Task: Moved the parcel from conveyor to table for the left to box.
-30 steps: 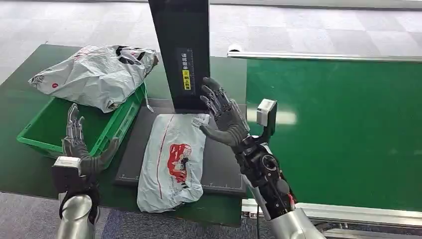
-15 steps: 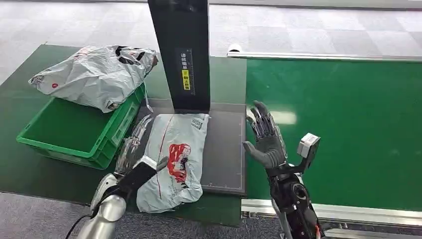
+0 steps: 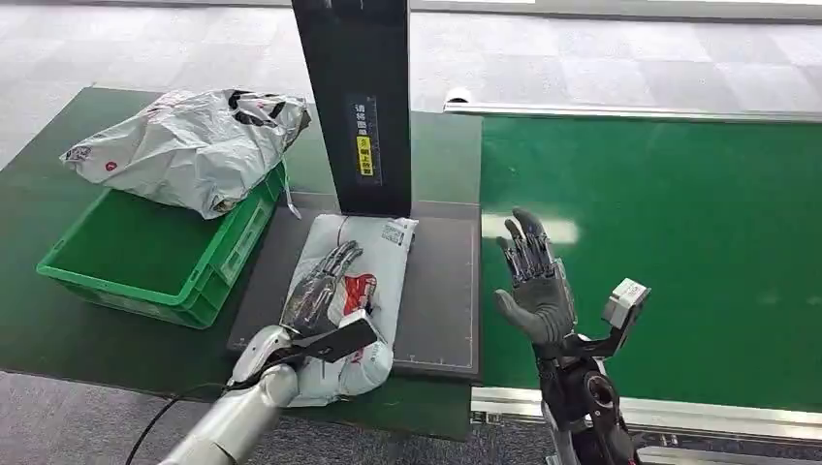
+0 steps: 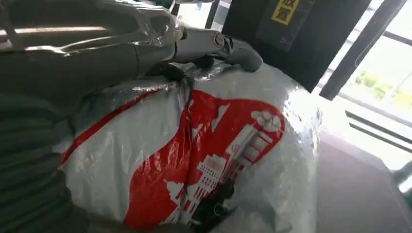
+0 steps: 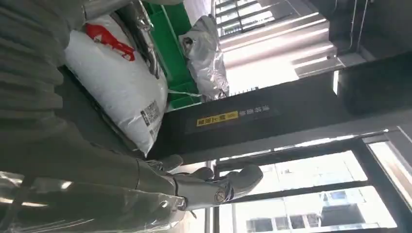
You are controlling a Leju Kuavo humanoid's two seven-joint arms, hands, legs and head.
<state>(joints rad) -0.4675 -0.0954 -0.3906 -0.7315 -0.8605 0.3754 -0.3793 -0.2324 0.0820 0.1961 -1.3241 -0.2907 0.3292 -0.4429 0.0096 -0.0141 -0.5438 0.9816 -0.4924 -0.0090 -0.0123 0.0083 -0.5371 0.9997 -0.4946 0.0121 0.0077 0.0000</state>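
Left hand [image 3: 325, 284] now rests on parcel [image 3: 383, 254] (red print).

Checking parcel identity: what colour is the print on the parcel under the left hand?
Red on the white parcel, clearest in the left wrist view.

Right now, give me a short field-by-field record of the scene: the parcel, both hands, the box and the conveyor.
parcel: white and red bag lying on the dark mat, in front of the black column
left hand: resting on top of the parcel, fingers spread
right hand: raised over the conveyor's edge, open, holding nothing
box: green crate left of the mat, a grey bag across its far rim
conveyor: green belt on the right
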